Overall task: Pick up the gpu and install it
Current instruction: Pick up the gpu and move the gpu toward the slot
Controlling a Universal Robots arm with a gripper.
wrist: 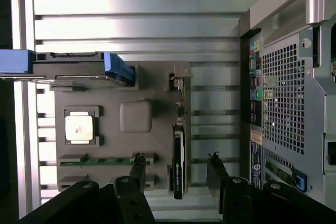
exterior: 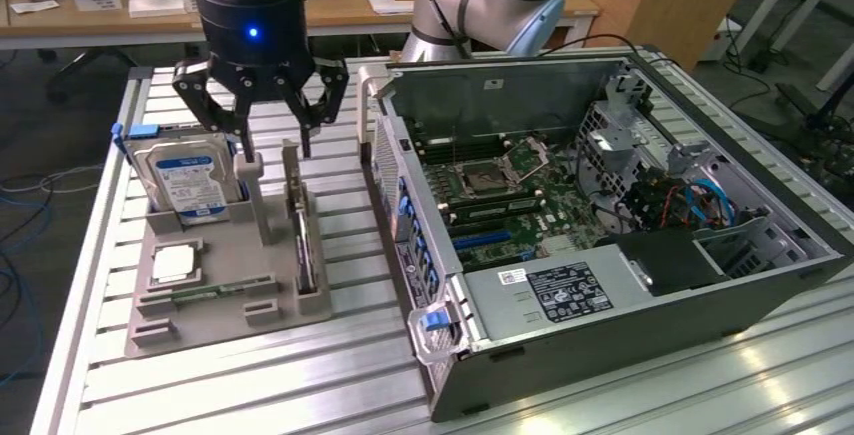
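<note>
Seen from my remote console, the gripper (exterior: 274,147) hangs with its fingers (exterior: 306,120) spread wide and holding nothing, above the far end of the grey holder tray (exterior: 214,327) on the slatted table (exterior: 267,395). The gpu (exterior: 304,250) stands on edge in the tray's slot, a thin dark slab not yet lifted, with the blue-labelled hard drive (exterior: 187,180) upright on the exterior view's left of it. The open computer case (exterior: 601,215) is on the exterior view's right. In the wrist view the card (wrist: 178,156) lies edge-on between the two fingertips (wrist: 138,165). Its long axis runs across the line that joins them, so the jaws face its two flat sides rather than its ends. I judge the fingers clear of the card, above it and apart from it, roughly centred over its thin edge. The card is the nearest part to the hand. A processor (exterior: 174,265) and a green memory stick (exterior: 207,293) sit in the tray's other pockets.
</note>
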